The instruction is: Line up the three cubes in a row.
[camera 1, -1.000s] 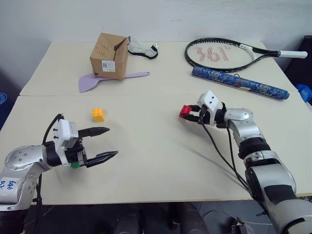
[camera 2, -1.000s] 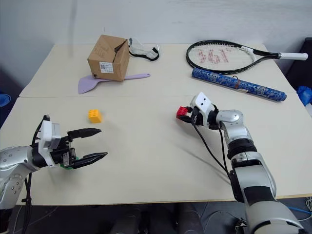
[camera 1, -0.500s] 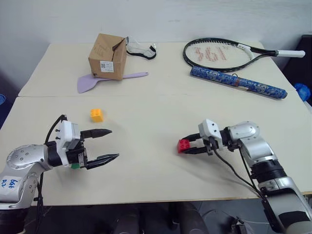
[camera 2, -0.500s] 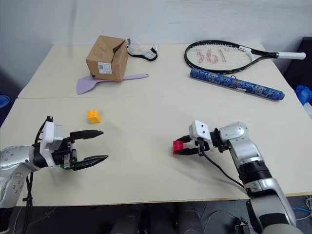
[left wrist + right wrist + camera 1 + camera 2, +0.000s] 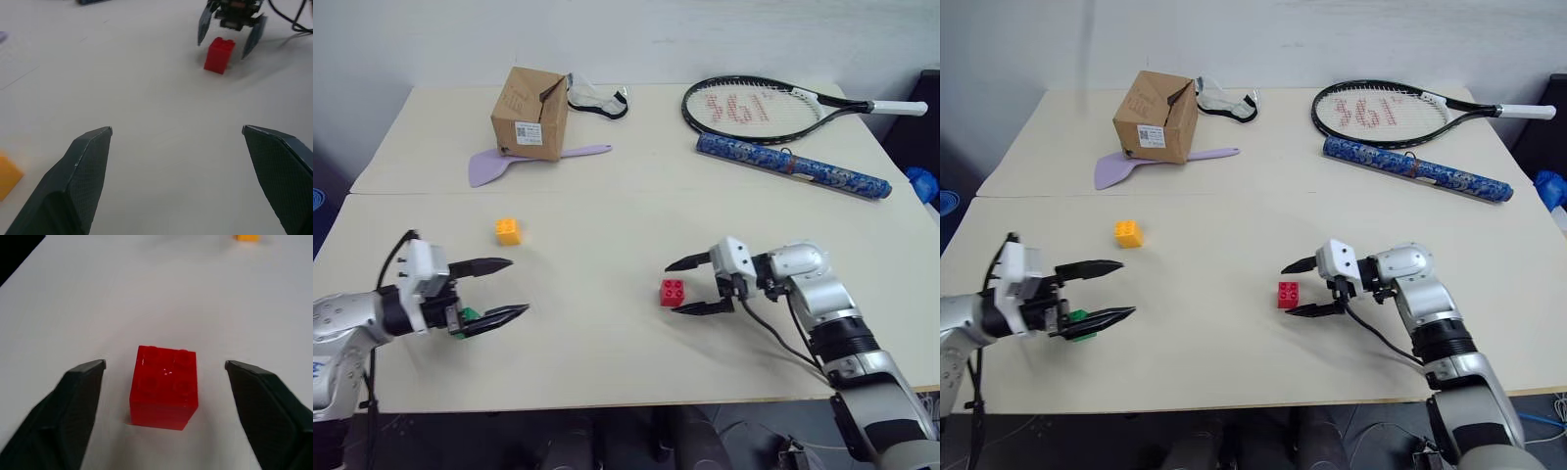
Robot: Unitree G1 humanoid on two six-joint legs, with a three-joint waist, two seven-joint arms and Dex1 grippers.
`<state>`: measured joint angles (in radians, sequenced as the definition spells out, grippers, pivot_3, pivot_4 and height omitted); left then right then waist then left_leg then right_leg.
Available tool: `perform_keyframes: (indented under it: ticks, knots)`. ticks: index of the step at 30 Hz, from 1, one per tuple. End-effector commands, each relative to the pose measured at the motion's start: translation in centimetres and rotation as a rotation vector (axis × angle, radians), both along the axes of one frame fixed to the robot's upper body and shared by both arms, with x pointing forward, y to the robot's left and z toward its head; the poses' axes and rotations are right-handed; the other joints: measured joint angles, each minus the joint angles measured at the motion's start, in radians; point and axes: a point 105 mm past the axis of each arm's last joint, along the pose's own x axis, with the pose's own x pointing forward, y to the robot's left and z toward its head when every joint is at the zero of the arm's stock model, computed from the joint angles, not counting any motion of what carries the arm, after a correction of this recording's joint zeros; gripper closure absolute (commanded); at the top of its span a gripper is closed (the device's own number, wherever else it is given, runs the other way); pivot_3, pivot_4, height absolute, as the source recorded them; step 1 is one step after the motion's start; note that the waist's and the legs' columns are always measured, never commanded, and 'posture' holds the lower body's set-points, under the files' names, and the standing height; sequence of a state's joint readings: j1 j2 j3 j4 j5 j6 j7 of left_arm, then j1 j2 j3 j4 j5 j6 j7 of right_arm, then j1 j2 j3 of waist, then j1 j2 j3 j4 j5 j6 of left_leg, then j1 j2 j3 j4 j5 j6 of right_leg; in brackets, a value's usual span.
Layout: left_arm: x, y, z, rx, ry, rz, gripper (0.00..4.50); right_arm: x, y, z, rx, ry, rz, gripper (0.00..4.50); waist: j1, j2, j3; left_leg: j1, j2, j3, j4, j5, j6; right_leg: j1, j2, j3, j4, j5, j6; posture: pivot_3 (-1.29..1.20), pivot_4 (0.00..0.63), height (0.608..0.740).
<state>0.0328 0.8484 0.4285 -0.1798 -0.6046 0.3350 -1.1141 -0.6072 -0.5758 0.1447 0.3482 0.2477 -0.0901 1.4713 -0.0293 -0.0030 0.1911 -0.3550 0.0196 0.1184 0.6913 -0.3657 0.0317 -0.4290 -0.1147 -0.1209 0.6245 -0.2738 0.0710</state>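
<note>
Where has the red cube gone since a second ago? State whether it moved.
Yes. The red cube moved toward the table's near edge, farther from the tennis racket; it now sits on the table between the right claw's open fingers.

Three cubes point(image 5: 673, 293), one racket point(image 5: 754, 105)

So the desk point(image 5: 626, 176) is a pale cream top with a seam running across it. Far side has a brown cardboard box point(image 5: 530, 113) sitting partly on a lilac spatula point(image 5: 524, 161), some clear goggles point(image 5: 597, 98) right behind the box, plus a tennis racket point(image 5: 764, 103) and a blue patterned tube point(image 5: 791, 165) next to it. Near side: orange-yellow brick point(image 5: 508, 231) on the left, red brick point(image 5: 672, 292) nearer the middle, and a green brick point(image 5: 1082, 317) low on the left, mostly hidden.
</note>
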Motion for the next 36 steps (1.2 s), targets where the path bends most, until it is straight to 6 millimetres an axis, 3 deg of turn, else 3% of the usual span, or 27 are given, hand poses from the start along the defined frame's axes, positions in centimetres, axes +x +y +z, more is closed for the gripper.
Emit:
perform_keyframes:
  ticks: [1, 7, 11, 14, 21, 27, 30, 36]
  knots:
    - [-1.1, 5.2, 1.2, -0.028, -0.019, 0.226, 0.0, -1.5, -2.2, 2.9, 0.141, -0.071, -0.049, 0.04, 0.001, 0.0, 0.0, 0.0, 0.0, 0.0, 0.0, 0.0, 0.0, 0.0, 0.0, 0.0, 0.0, 0.0, 0.0, 0.0, 0.15, 0.74]
    - [-5.1, 13.2, -1.4, 0.013, 0.121, 0.518, 0.0, -5.4, -4.5, 2.5, 0.352, -0.138, -0.134, 0.04, 0.003, 0.0, 0.0, 0.0, 0.0, -0.001, -0.001, -0.001, 0.0, 0.001, 0.0, -0.002, -0.003, 0.0, 0.0, 0.0, 0.15, 0.74]
    - [-7.0, 16.0, -2.9, 0.053, 0.188, 0.607, 0.0, -6.9, -5.2, 1.0, 0.37, -0.06, -0.15, 0.04, 0.002, 0.0, 0.0, 0.002, 0.0, 0.0, -0.001, -0.003, 0.0, 0.001, -0.001, 0.0, -0.004, 0.0, 0.0, 0.0, 0.15, 0.74]
    - [-6.9, 14.7, -3.0, 0.069, 0.172, 0.526, 0.0, -7.3, -5.4, 0.9, 0.375, -0.068, -0.138, 0.04, 0.004, 0.0, 0.0, 0.002, 0.0, 0.0, -0.001, -0.004, 0.0, 0.001, -0.002, 0.0, -0.004, 0.0, -0.001, 0.0, 0.15, 0.74]
    - [-4.4, 7.7, -2.9, 0.062, 0.153, 0.239, 0.0, -8.5, -3.6, 2.2, 0.368, -0.104, -0.028, 0.04, 0.01, 0.0, 0.0, 0.002, 0.0, -0.001, -0.001, -0.007, -0.004, 0.001, -0.003, 0.0, -0.004, 0.0, -0.001, 0.0, 0.15, 0.74]
    - [-2.9, 6.6, -4.0, 0.101, 0.167, 0.178, 0.0, -8.6, -3.6, 1.8, 0.324, -0.089, -0.016, 0.04, 0.001, 0.0, 0.0, 0.002, 0.0, 0.0, -0.002, -0.005, -0.001, 0.0, -0.001, 0.0, -0.004, -0.001, -0.001, 0.0, 0.15, 0.74]
    - [-2.3, 6.7, -5.0, 0.17, 0.156, 0.15, 0.51, -8.5, -3.9, 1.7, 0.318, -0.089, -0.029, 0.0, 0.003, 0.0, 0.0, 0.003, 0.0, 0.001, -0.002, -0.005, -0.001, 0.001, -0.001, 0.0, -0.004, -0.001, -0.001, 0.0, 0.15, 0.74]
    - [-1.6, 5.7, -6.0, 0.228, 0.172, 0.052, 2.4, -8.6, -4.0, 1.6, 0.314, -0.094, -0.054, 0.0, 0.005, 0.0, 0.0, 0.002, 0.0, 0.001, -0.002, -0.004, 0.0, 0.001, -0.002, 0.0, -0.003, 0.0, -0.001, 0.0, 0.15, 0.74]
